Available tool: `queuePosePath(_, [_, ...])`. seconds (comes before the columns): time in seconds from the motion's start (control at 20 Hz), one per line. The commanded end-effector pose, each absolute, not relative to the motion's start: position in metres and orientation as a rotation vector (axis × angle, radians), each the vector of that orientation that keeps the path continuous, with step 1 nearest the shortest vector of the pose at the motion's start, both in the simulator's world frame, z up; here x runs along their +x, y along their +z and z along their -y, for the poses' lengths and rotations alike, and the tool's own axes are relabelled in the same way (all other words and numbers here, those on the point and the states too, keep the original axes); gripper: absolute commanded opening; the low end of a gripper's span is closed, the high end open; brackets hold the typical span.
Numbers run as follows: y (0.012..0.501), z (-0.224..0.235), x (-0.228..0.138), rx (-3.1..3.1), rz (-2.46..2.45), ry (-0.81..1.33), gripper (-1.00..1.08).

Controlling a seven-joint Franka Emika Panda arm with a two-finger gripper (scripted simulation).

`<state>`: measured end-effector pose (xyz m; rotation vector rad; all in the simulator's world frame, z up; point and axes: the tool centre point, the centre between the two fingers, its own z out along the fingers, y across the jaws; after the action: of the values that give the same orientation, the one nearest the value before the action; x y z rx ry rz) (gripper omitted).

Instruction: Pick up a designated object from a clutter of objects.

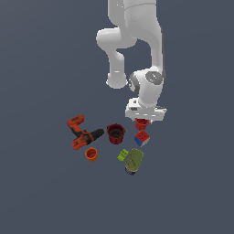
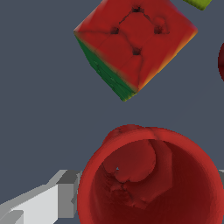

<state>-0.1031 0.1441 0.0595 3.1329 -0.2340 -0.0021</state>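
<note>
The designated object is the bright red ribbed cup [image 1: 142, 123], standing upright directly under my gripper [image 1: 142, 119]. It fills the wrist view as a wide red cup [image 2: 151, 183] seen from above. My gripper [image 2: 148, 199] straddles it, and one grey finger [image 2: 48, 203] sits beside its outer wall. The other finger sits at the frame's edge beside the opposite wall. The gripper looks open around the cup. The rest of the clutter of objects lies around it on the grey floor.
A multicoloured cube [image 1: 142, 138] [image 2: 133, 46] lies just in front of the cup. A maroon cup [image 1: 116, 133], an orange-black drill [image 1: 82, 133] and a small orange cup [image 1: 92, 154] lie toward the exterior view's left. A green block [image 1: 122, 155] and an olive can [image 1: 134, 161] lie nearer.
</note>
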Motion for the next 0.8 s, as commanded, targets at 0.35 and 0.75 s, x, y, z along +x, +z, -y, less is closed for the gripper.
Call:
queuePosePath(0.35, [0.0488, -0.1442, -0.103, 3.133, 0.234, -0.001, -1.0])
queuePosePath(0.75, [0.0499, -0.145, -0.1028, 3.134, 0.233, 0.002, -1.0])
